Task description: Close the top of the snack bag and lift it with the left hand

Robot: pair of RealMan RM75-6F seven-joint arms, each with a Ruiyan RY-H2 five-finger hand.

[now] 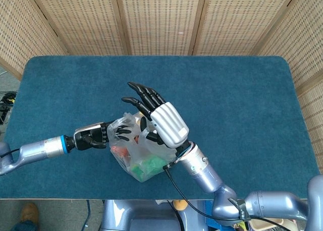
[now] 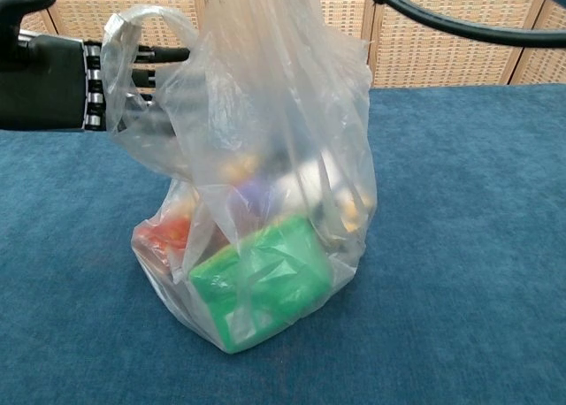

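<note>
The clear plastic snack bag (image 1: 135,158) stands on the blue table, and its top (image 2: 265,34) rises out of the chest view. Inside lie a green packet (image 2: 261,281) and a red item (image 2: 164,237). My left hand (image 1: 96,137) reaches in from the left at the bag's upper side. Its straight, spread fingers (image 2: 159,55) pass through a loose loop of plastic (image 2: 141,20) without gripping it. My right hand (image 1: 162,121) holds up the bag top, back upward, with its fingers (image 1: 143,96) fanned out. Its palm side is hidden.
A black cable (image 2: 460,34) runs from my right arm across the top of the chest view. Blue carpet-like cloth (image 1: 242,100) covers the table. Woven wicker screens (image 1: 161,19) close off the far side.
</note>
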